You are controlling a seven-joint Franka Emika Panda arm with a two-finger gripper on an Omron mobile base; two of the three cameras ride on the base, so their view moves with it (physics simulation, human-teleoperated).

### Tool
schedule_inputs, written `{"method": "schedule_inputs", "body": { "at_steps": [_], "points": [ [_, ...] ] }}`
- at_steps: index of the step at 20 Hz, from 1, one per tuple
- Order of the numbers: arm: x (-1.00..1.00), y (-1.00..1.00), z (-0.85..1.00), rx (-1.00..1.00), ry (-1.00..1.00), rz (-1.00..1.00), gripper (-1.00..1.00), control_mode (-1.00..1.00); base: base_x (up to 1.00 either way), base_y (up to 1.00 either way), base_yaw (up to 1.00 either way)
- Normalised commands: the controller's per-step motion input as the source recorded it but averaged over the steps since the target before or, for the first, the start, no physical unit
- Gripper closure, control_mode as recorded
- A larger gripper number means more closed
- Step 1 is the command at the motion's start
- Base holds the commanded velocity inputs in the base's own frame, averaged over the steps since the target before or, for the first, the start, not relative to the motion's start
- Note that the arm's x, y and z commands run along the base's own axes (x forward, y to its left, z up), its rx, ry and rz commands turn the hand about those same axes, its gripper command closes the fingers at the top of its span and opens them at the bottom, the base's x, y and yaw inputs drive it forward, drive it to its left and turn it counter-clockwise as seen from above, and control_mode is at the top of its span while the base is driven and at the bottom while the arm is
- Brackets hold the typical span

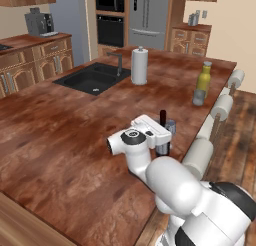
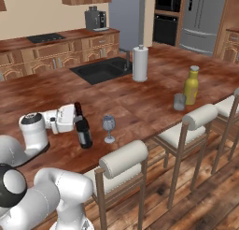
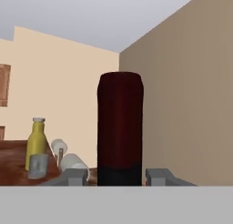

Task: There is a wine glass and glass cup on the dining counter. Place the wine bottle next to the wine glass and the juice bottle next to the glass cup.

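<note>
Gripper (image 2: 78, 123) sits low over the dining counter (image 1: 60, 140), fingers either side of the wine bottle (image 2: 83, 127) w/ the bottle's neck close between the tips in the hand view. Whether the pads actually press it: can't tell. Bottle is upright, base on or just above the wood; contact hidden from the left base view only.

Wine glass (image 2: 108, 128) stands just beside the bottle, on the side away from the gripper body, a small gap between them, not touching. Both are near the counter's stool-side edge; the padded stool back (image 2: 123, 159) is right below that edge, so little room outward of the gripper.

Well apart from the gripper, further along the same edge: juice bottle (image 2: 190, 86) w/ the glass cup (image 2: 179, 102) just beside it, cup nearer the edge. Another stool (image 2: 200, 117) sits under that spot.

Behind the gripper twd the counter middle there's wide bare wood. Paper-towel roll (image 1: 139, 66) and black sink (image 1: 90, 79) are far off, near the tap (image 1: 118, 62).
</note>
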Motion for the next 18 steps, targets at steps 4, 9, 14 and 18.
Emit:
{"method": "schedule_inputs", "body": {
  "at_steps": [4, 9, 14, 18],
  "points": [
    [0.05, -0.19, -0.14, 0.0, -0.06, 0.0, 1.0, -1.0, 0.0, 0.0, 0.0],
    [0.2, -0.14, -0.16, 0.02, -0.01, 0.0, 1.0, -1.0, 0.0, 0.0, 0.0],
    [0.2, -0.09, -0.16, 0.03, 0.0, 0.0, 1.0, -1.0, 0.0, 0.0, 0.0],
    [0.13, -0.04, -0.19, 0.08, -0.01, 0.0, 1.0, -1.0, 0.0, 0.0, 0.0]
  ]
}}
